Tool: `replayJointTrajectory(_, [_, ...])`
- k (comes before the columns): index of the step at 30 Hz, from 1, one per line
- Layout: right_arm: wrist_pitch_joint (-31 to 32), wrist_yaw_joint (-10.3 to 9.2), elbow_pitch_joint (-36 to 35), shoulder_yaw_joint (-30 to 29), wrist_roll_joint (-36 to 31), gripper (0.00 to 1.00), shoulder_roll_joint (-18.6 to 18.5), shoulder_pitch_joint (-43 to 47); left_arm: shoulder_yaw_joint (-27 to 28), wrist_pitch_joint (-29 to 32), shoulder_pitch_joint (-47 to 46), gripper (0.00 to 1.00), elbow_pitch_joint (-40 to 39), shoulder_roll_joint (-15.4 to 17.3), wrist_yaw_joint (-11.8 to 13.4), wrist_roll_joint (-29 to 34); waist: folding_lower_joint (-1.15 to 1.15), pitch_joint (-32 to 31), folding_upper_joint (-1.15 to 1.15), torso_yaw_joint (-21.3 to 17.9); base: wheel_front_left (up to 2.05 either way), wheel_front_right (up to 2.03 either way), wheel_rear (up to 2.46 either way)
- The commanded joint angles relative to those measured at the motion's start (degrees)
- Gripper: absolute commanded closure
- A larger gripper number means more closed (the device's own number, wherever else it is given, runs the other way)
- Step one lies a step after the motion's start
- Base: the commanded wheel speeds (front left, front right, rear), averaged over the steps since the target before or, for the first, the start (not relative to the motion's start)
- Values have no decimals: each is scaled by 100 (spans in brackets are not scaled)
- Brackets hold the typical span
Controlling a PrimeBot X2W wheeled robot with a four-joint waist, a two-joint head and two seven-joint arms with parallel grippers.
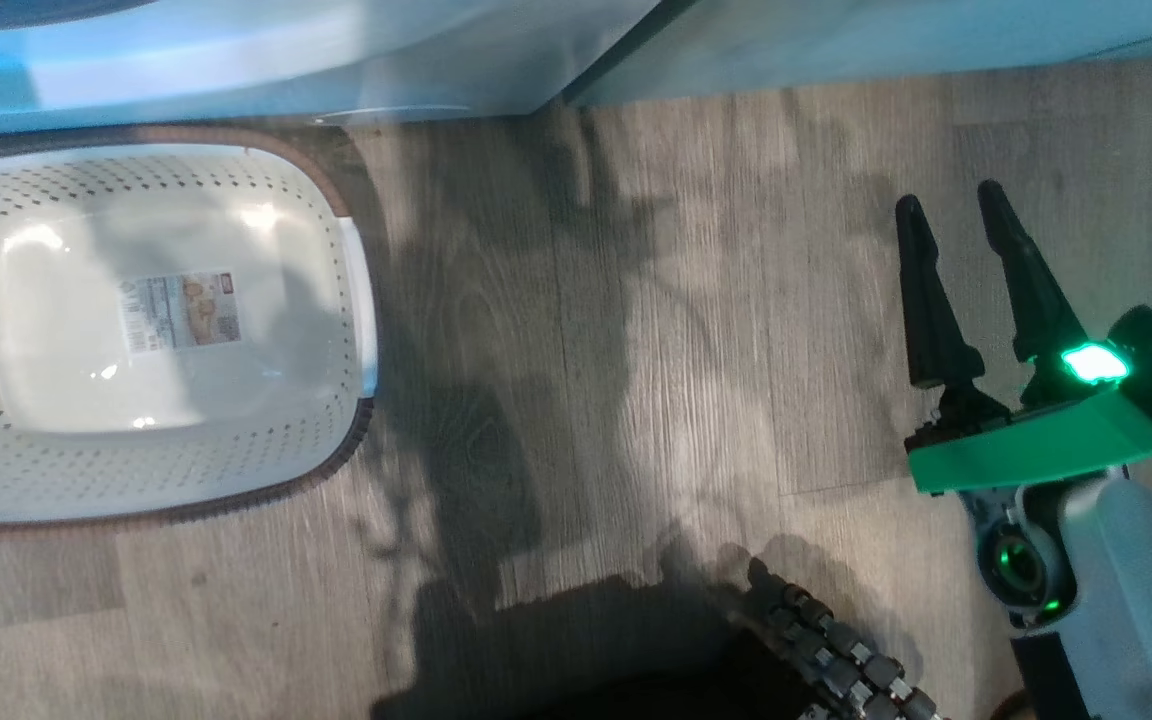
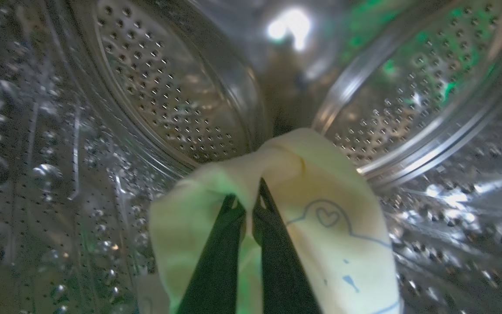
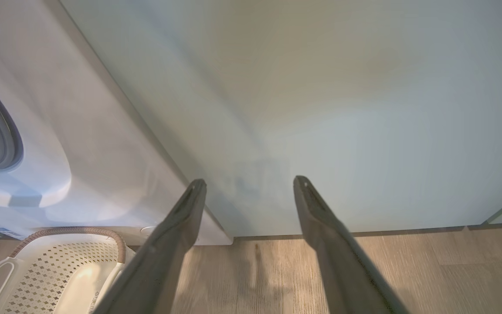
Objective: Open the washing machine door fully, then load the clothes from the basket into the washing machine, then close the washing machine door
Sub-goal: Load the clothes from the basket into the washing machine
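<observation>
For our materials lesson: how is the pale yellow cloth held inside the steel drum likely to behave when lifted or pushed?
Probably floppy: the clothes sag on both sides of the left gripper, whose fingers pinch one fold. Likely light, since that small pinch seems to carry them. Pushed, they would probably crumple rather than roll across the drum.

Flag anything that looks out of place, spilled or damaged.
Nothing stands out. The basket sits upright on the floor, the left gripper holds the clothes inside the steel drum, and the right gripper hangs open over the floor.
</observation>
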Motion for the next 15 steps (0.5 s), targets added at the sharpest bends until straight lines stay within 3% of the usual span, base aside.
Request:
replayJointTrajectory(1, [-38, -15, -153, 89, 44, 0, -6, -1, 20, -118, -281, 100, -75, 300, 59, 72, -1, 64, 0, -46, 0, 0, 0])
replayJointTrajectory(9, [-38, -15, -155, 145, 99, 0, -5, -49, -56, -633, -880, 100, 335, 251, 119, 161, -1, 187, 0, -95, 0, 0, 0])
replayJointTrajectory(15, [-38, -15, -159, 149, 123, 0, -5, -95, 10, -678, -896, 100, -126, 264, 44, 185, -1, 275, 0, -98, 0, 0, 0])
